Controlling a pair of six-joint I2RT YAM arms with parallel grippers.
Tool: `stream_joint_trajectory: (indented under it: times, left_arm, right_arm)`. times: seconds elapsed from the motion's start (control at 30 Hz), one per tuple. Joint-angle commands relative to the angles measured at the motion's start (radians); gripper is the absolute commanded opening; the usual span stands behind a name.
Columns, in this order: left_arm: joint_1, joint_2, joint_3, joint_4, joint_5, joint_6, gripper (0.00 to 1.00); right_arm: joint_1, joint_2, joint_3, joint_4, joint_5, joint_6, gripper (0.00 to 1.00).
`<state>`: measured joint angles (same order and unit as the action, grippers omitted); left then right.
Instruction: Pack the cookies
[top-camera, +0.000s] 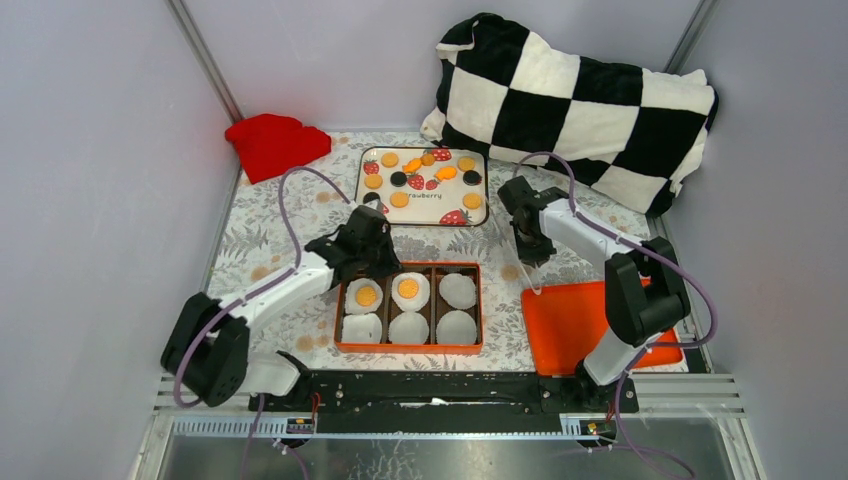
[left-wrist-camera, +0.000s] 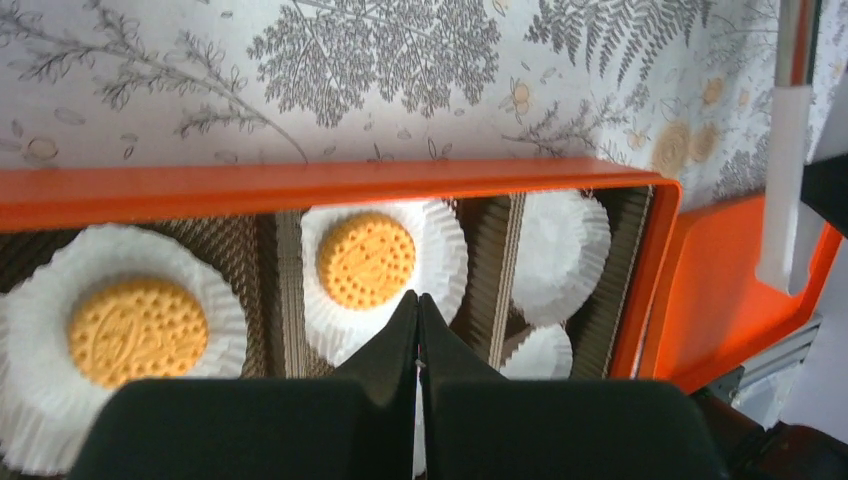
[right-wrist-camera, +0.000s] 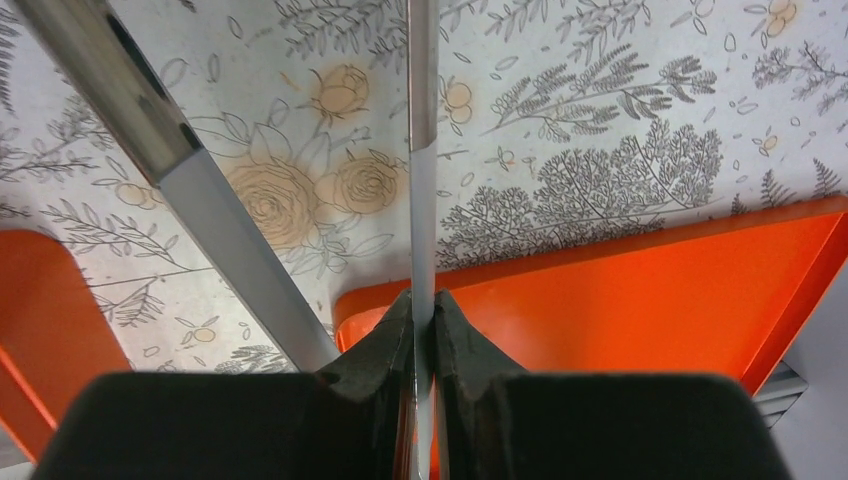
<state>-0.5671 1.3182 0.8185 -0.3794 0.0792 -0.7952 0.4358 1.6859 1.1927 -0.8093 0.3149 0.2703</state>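
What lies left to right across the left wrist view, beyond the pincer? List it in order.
first cookie in its paper cup → second cookie in its cup → empty paper cup → box wall → orange tray → tongs

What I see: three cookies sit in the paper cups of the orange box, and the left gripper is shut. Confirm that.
Wrong on the count: two cookies, not three, sit in the paper cups of the orange box, as the top external view shows. The left gripper is shut.
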Motion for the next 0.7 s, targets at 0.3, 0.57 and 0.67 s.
stream_joint_trajectory:
  times: [0.3, 0.57, 0.67]
  left_arm:
    - [-0.004, 0.324, 0.123, 0.200, -0.069, 0.005, 0.00]
    - [0.068, 0.426, 0.231, 0.168, -0.142, 0.037, 0.00]
    - [0.097, 0.447, 0.229, 0.192, -0.122, 0.032, 0.00]
  right_arm:
    - [-0.037, -0.153, -0.033, -0.049, 0.065, 0.043, 0.14]
    - [-0.048, -0.136, -0.062, -0.093, 0.066, 0.045, 0.20]
    - [-0.063, -0.113, -0.086, -0.089, 0.049, 0.047, 0.21]
